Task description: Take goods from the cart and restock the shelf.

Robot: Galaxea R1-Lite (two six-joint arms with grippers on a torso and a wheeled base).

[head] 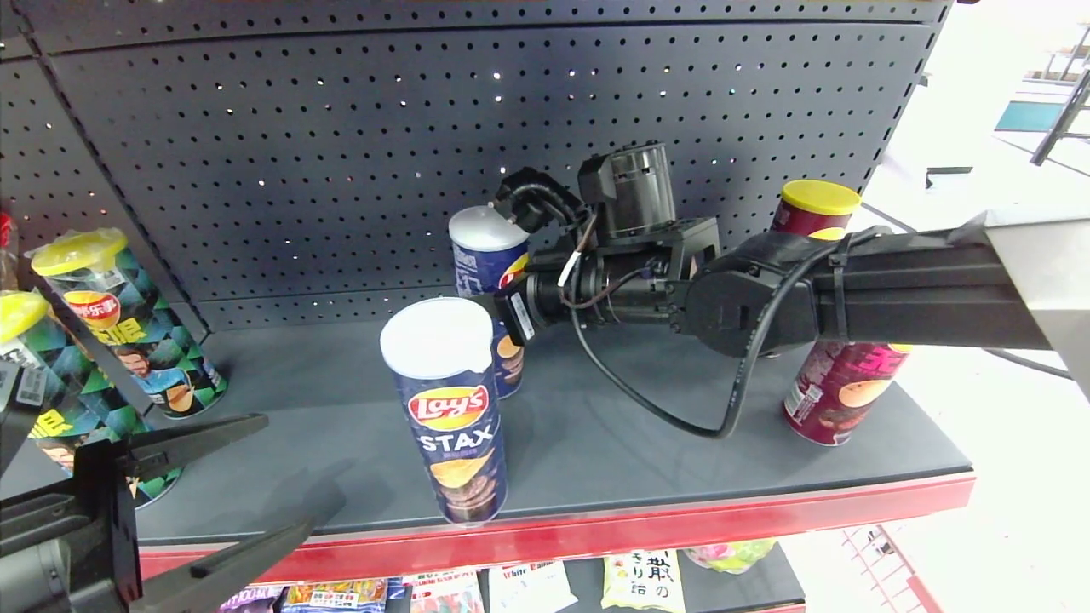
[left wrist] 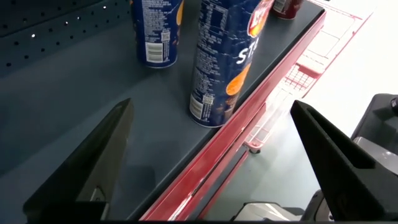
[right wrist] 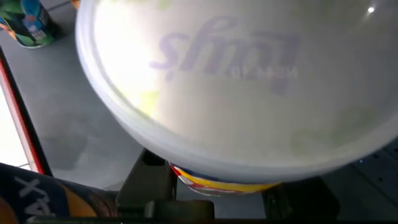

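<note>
Two blue chip cans with white lids stand on the dark shelf (head: 647, 443). The front can (head: 451, 426) is near the red edge, and the rear can (head: 485, 247) is close to the pegboard. My right gripper (head: 508, 317) reaches in from the right and is shut on the rear can, whose lid (right wrist: 236, 81) sits just before the wrist camera. Dark fingers (right wrist: 146, 183) hug its body. My left gripper (head: 285, 477) hangs open at the shelf's front left, nothing between its fingers (left wrist: 93, 168). The front can (left wrist: 224, 62) stands just beyond it.
Maroon cans with yellow lids (head: 839, 383) stand at the shelf's right end, under my right arm. Green patterned cans (head: 128, 332) crowd the left end. A wire cart basket (left wrist: 292, 81) lies below the red shelf edge (head: 596, 528). Snack packets (head: 647, 579) fill the lower shelf.
</note>
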